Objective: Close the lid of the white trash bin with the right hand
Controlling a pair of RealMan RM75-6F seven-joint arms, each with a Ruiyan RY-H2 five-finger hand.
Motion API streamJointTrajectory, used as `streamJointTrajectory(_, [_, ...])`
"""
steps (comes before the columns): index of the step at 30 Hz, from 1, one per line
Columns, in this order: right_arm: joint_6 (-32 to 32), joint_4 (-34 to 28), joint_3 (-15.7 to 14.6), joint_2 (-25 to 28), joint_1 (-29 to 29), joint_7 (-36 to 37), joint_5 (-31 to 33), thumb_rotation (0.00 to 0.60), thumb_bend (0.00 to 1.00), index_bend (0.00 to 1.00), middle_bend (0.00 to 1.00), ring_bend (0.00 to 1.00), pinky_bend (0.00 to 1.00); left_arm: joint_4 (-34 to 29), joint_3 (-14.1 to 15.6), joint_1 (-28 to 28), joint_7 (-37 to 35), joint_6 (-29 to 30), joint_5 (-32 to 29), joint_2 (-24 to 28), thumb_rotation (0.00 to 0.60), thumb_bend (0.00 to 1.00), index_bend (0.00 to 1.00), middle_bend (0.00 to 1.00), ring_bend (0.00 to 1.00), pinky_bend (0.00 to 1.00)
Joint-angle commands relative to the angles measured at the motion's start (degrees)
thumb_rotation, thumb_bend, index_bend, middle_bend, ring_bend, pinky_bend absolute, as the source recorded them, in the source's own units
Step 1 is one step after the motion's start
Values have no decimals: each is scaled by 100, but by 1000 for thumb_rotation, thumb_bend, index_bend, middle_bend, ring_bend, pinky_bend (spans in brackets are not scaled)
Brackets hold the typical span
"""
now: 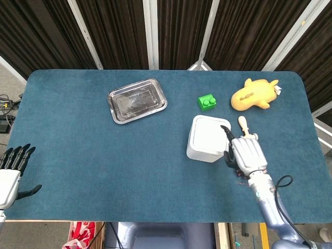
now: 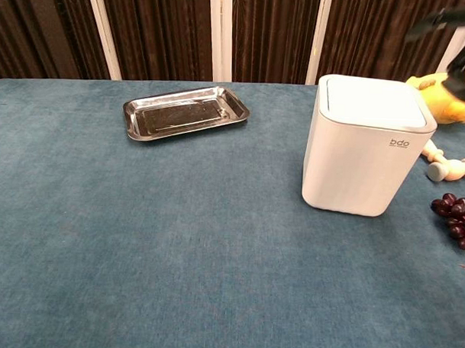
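1. White trash bin [image 1: 208, 138]: one, lid flat and closed, standing right of centre on the blue bench [image 1: 104, 155].
2. Right robot hand [image 1: 248, 155]: raised just right of the bin, fingers apart, holding nothing, one dark fingertip over the bin's right edge.
3. Left robot hand [image 1: 11, 174]: at the bench's near left edge, fingers spread, holding nothing.
4. One steel tray [image 1: 137, 100], one green block [image 1: 207, 102], one yellow plush toy [image 1: 254, 94], one wooden mallet [image 1: 246, 129], one grape bunch [image 2: 454, 218].
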Motion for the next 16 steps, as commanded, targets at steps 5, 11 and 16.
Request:
streamJointTrajectory(5, [887,1170,-1317,229,-1547,1079,-2888,600,336,0,41,18,129,73,30,37,131,141,170,-71,600,0,0,0,0,0])
streamJointTrajectory(11, [1272,2230,-1756,-87,-2324,2059,-3664,600,310,0,0,0,0,105,46,74,253,217,229,-110,600,0,0,0,0,0])
streamJointTrajectory(16, [1600,3121,-1762,-395,-2693,2278,-4030,600,309,0,0,0,0,151,19,74,307,241,222,-146,600,0,0,0,0,0])
